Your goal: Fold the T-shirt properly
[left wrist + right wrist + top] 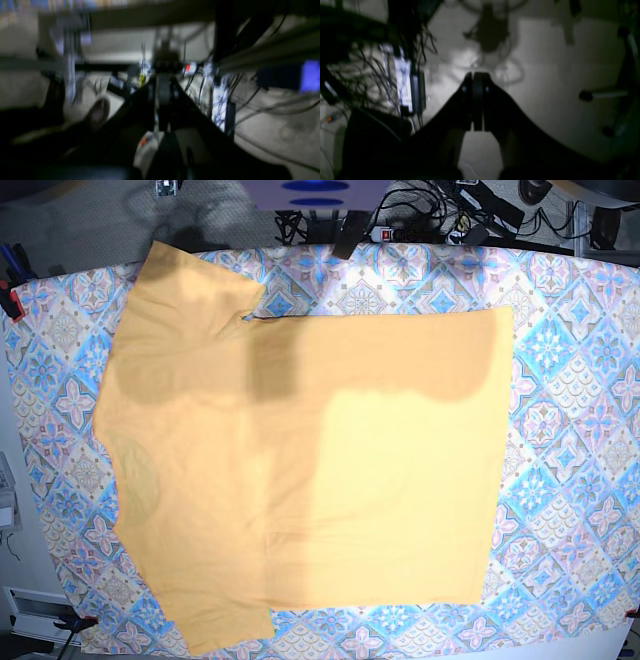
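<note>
Shirt [300,460] spread flat on tablecloth [570,380]. Left gripper [163,93] and right gripper [477,100] closed, empty, off table.

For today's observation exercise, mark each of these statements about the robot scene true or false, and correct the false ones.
1. The T-shirt lies spread flat on the patterned tablecloth. True.
2. The right pincer stands wide open. False: its jaws are pressed together, holding nothing.
3. A pincer is pinching the shirt's hem. False: neither arm appears in the base view, and the shirt lies untouched.
4. The left pincer is shut. True.
5. The shirt is green. False: it is yellow-orange.
</note>
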{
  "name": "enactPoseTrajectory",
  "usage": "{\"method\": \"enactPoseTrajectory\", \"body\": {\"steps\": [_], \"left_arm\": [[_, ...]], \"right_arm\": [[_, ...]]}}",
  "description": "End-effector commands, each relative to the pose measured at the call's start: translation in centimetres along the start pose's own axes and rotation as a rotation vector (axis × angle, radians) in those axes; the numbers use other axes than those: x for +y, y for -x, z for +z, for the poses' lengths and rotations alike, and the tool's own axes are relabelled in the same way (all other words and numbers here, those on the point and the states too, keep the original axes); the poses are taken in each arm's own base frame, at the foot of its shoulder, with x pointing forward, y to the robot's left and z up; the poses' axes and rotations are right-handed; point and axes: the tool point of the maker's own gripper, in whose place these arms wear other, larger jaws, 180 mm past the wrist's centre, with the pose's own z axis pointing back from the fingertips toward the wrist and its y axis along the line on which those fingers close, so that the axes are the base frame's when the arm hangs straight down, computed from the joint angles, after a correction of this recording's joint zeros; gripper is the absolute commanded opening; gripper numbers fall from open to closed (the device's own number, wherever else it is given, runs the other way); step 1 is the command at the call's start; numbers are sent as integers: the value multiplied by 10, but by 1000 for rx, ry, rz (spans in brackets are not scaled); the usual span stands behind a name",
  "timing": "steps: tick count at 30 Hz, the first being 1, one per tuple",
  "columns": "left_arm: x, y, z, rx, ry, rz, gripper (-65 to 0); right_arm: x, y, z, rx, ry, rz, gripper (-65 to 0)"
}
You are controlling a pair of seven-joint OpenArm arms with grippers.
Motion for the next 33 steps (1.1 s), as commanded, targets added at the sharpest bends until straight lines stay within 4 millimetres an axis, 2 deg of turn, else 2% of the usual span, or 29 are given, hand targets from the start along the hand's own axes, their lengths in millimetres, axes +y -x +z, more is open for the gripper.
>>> {"method": "enactPoseTrajectory", "body": {"steps": [1,9,22,28,33], "left_arm": [[0,-4,7,-27,7,-12,-650],[-3,-37,12,-130,17,-8,-650],[-7,-78,44,-249,37,-2,-650],[-10,-113,54,-342,46,6,-650],[-11,-146,54,-388,50,18,-650]], "right_arm": [[-1,2,6,-17,-1,2,-650],[-2,-32,22,-172,-3,13,-650],[-3,-48,57,-248,-14,31,-650],[-3,-67,67,-302,-15,36,-650],[-24,-84,77,-350,41,38,-650]]}}
